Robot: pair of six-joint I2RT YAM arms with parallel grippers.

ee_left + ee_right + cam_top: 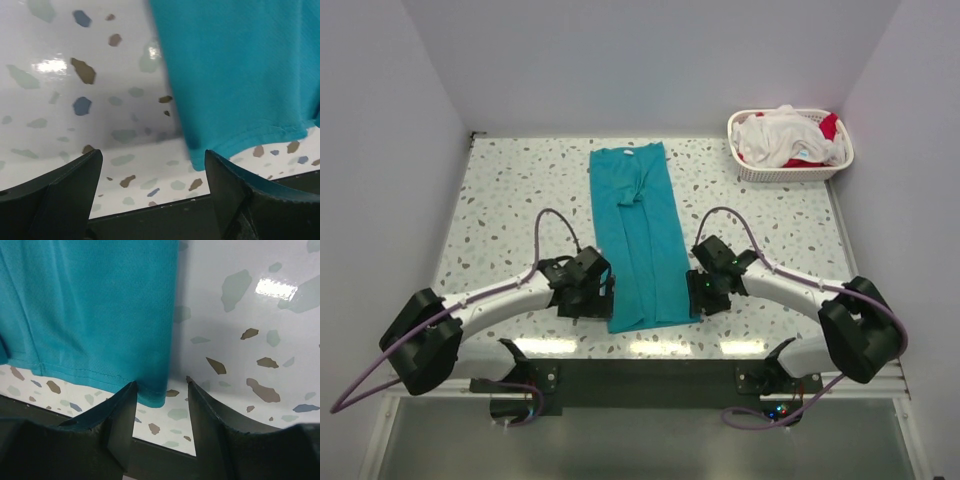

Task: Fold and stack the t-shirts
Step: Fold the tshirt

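Top view. The table (500, 190) fills the middle of the frame. On it the folded t-shirt (642, 235) lies as a long strip down the centre, hem end toward the bottom. My left gripper (603, 297) sits just left of the strip's lower end and my right gripper (703, 290) just right of it (one at each bottom corner). The basket (790, 172) stands at upper right, well apart from the strip, with the heaped t-shirts (785, 135) in it.

Left wrist view: the strip's corner fills the upper right. Right wrist view: the corner fills the upper left, reaching down between my fingers.
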